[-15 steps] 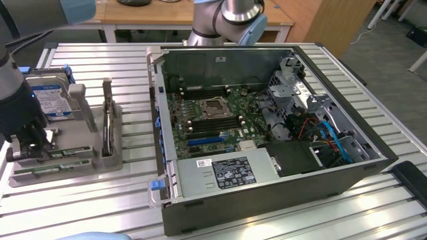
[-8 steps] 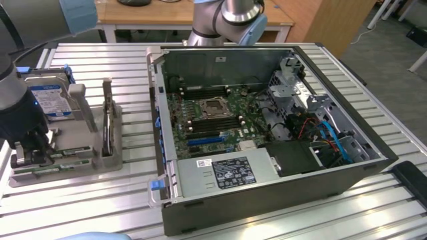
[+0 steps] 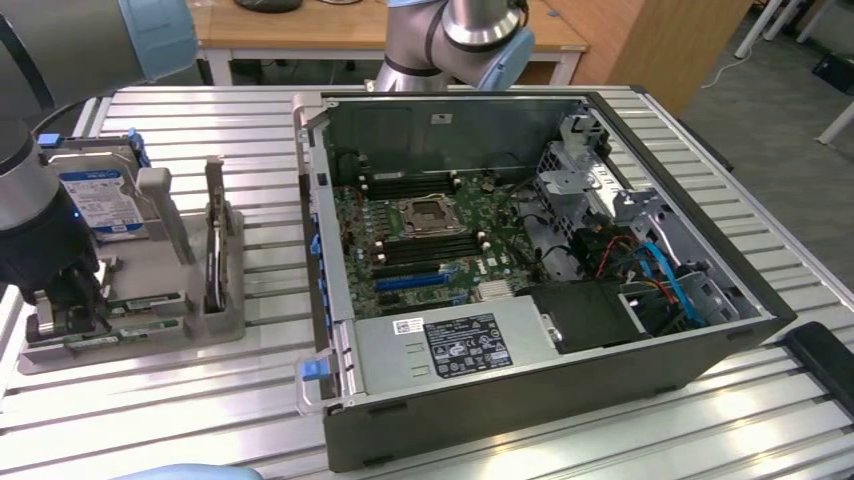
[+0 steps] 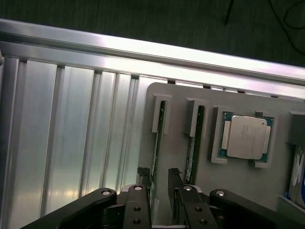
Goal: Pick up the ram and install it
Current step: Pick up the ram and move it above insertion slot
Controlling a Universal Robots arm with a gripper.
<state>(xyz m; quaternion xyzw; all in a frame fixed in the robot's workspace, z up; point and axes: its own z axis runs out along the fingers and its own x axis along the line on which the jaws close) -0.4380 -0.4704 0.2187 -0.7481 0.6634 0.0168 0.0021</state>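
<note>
Tabletop: one, of ribbed aluminium slats (image 3: 200, 410); the grey holder tray (image 3: 180, 255) lies on it.
Computer case: one (image 3: 561, 390), on its side with the cover off, to the exterior view's right of the tray and well apart from it.
Arm: one (image 3: 40, 170), reaching down over the tray's near end in the exterior view.
Motherboard: one (image 3: 414, 250), green, inside the case, on the side of the case towards the tray.
Tray: one, a light grey moulded block with slots and pockets.
Hard drive: one (image 3: 100, 200), silver with a blue-white label, standing upright in the tray's far end.
Ram sticks: two in the wrist view, both on edge in parallel slots of the tray, side by side.
Ram: one (image 4: 158, 138), the stick in the tray's outer slot, nearest the tray's edge, seated in its slot.
Other ram stick: one (image 4: 195, 143), in the next slot of the tray, between the ram and the processor.
Processor: one (image 4: 245, 137), square and silver, flat in its own tray pocket.
Pincer: one (image 4: 158, 172), low over the tray, its two black fingers (image 4: 143, 175) apart with one on each side of the ram; no clamp on the stick shows.
</note>
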